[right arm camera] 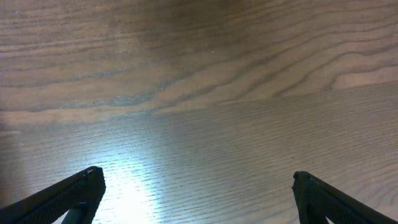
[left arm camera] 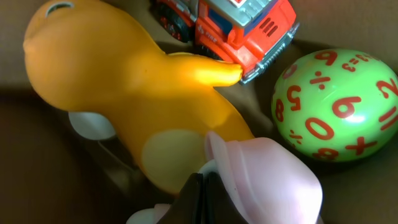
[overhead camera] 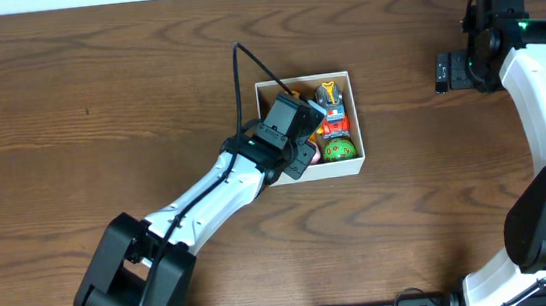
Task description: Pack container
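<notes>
The container (overhead camera: 355, 168), a small white-walled box, sits mid-table. In it lie a green ball with red numbers (overhead camera: 339, 149) and a red toy truck (overhead camera: 335, 122) with a yellow-and-grey back (overhead camera: 327, 94). My left gripper (overhead camera: 296, 131) reaches down into the box's left half and hides that side. In the left wrist view its jaws (left arm camera: 200, 186) are shut together, with a pink toy (left arm camera: 267, 174) pressed against their right side and a yellow rubber toy (left arm camera: 124, 87) just ahead. The truck (left arm camera: 242, 25) and ball (left arm camera: 336, 102) lie beyond. My right gripper (overhead camera: 443, 71) is open over bare wood (right arm camera: 196, 186).
The left arm (overhead camera: 207, 194) stretches diagonally from the near edge to the box. The right arm (overhead camera: 539, 97) stands along the table's right edge. Dark wooden tabletop (overhead camera: 98, 110) surrounds the box.
</notes>
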Controlling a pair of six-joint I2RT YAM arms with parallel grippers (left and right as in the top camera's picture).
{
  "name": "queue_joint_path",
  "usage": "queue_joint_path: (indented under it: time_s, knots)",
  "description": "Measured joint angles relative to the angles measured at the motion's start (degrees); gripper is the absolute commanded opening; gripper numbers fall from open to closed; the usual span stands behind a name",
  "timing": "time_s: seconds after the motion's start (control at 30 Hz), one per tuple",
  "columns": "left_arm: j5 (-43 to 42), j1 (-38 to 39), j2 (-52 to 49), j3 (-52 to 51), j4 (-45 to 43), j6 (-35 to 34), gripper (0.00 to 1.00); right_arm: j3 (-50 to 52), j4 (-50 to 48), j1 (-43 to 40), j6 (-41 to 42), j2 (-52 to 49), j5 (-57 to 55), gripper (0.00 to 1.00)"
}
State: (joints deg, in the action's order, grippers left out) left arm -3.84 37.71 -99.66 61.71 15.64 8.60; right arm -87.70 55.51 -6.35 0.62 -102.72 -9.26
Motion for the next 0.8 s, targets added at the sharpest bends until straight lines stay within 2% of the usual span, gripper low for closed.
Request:
queue_joint_path:
  time_s: [0.2, 0.57, 0.8]
  knots:
    - [-0.02, 0.0, 0.74, -0.02, -0.15, 0.68, 0.06, 0.0, 0.0, 0.0, 0.0, 0.0, -0.02, 0.99]
    - [1.73, 0.07, 14.71, -0.02, -0.02, 0.87, 0.06, 0.0, 0.0, 0.0, 0.0, 0.0, 0.0, 0.99]
    - [2.32, 0.07, 16.35, -0.02, 1.79, 0.83, 0.06, 0.0, 0.0, 0.0, 0.0, 0.0, 0.0, 0.99]
